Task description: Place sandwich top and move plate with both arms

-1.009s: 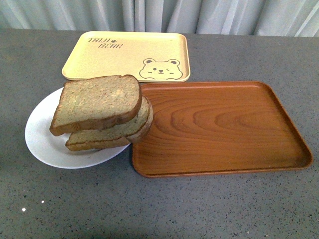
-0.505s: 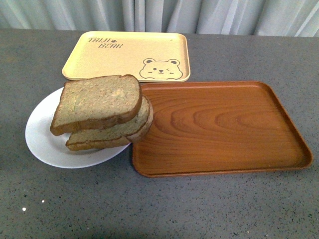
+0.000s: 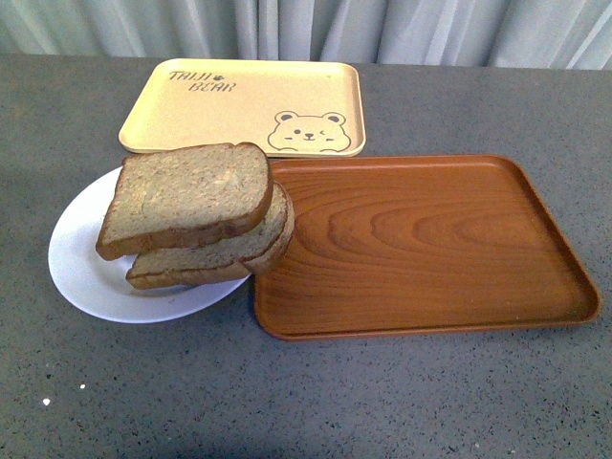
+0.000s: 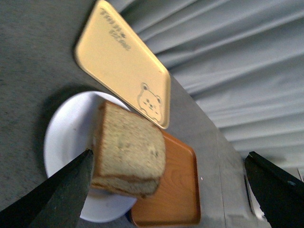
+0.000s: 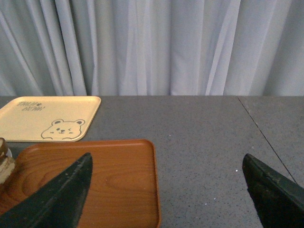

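On the plate (image 3: 81, 273), the top bread slice (image 3: 186, 196) lies on the lower slice (image 3: 206, 258), unchanged from a second ago. Left claw (image 4: 168, 153) and right claw (image 5: 166, 155) both gape wide, holding nothing.

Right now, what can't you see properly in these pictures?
Filling: in the front view the sandwich top covers anything between it and the lower slice.
Right rim of the plate: front view, hidden under the bread.
The left claw and right claw: wrist views, only the finger ends show, the rest cut off by the picture's edge.
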You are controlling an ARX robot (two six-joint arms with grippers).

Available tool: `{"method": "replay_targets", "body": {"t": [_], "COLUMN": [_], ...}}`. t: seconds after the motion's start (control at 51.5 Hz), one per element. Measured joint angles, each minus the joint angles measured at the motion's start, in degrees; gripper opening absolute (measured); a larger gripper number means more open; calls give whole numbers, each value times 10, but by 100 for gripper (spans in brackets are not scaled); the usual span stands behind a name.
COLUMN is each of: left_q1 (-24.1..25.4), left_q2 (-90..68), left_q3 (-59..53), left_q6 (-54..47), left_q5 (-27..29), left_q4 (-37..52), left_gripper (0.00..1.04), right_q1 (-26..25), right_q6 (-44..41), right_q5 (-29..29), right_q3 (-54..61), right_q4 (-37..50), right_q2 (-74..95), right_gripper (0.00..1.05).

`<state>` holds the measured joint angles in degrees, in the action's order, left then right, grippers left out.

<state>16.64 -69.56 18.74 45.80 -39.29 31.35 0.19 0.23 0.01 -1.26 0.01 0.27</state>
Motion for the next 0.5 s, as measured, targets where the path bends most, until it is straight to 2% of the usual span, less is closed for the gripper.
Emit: {"method": "replay_targets", "body": {"t": [0.136, 0.272, 0.388, 0.505], "left_q1": [19, 23, 14, -16], "left_q2": [-157, -245, -293, -348], "left_q3": [12, 12, 8, -8], "left_q6": [26, 33, 38, 57], "left_q5": [20, 30, 36, 52], "left_q4": [76, 123, 165, 228], "left_gripper": [96, 96, 96, 96], "right_q1": [0, 0, 0, 0], "right_q6": [0, 0, 0, 0], "right_q5": [0, 0, 0, 0], "right_q3": [0, 0, 0, 0], "right_q4": [0, 0, 0, 0], "right_q2": [0, 0, 0, 0], "right_gripper": [95, 96, 96, 96]}}
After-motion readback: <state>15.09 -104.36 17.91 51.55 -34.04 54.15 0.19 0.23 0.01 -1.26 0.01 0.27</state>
